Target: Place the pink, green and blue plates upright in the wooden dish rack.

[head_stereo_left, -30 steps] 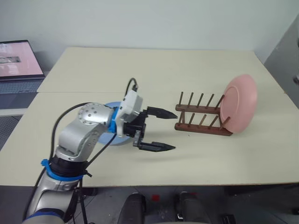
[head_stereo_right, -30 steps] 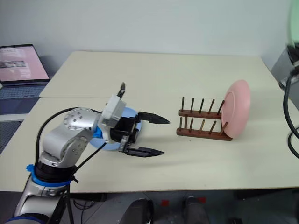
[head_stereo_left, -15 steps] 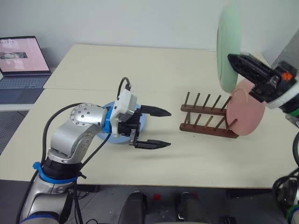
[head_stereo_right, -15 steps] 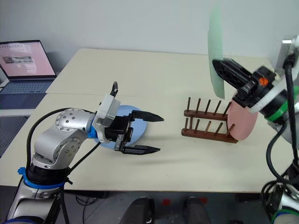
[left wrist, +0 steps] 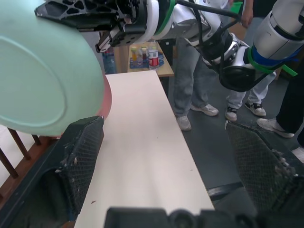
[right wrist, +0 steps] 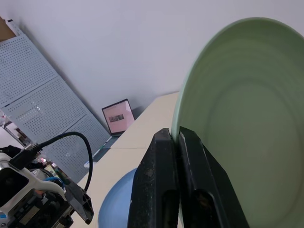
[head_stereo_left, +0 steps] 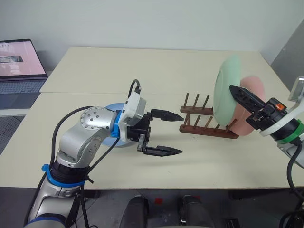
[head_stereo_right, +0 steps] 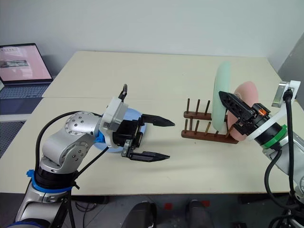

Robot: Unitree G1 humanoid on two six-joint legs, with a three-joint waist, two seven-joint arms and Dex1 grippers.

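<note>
Head views: right gripper (head_stereo_left: 236,91) clamped on the rim of the green plate (head_stereo_left: 224,95), held upright over the wooden dish rack (head_stereo_left: 205,122), just in front of the pink plate (head_stereo_left: 251,105) standing at the rack's right end; left gripper (head_stereo_left: 168,133) hovers with fingers wide apart, nothing in it, blue plate (head_stereo_right: 124,129) flat on the table (head_stereo_left: 156,71) behind it. Left wrist view: green plate in front of the pink one, rack pegs below; right wrist view: both fingers (right wrist: 161,190) pinched on the green plate's edge, blue plate and laptop (right wrist: 117,117) beyond.

Bare desk (head_stereo_left: 156,71) lies open behind and in front of the wooden dish rack (head_stereo_left: 202,124). The pink plate (head_stereo_left: 251,102) blocks the rack's right end; the green plate (head_stereo_left: 224,97) stands just before it, leaving the left pegs free. The left claw (head_stereo_left: 164,133) hovers nearby.
</note>
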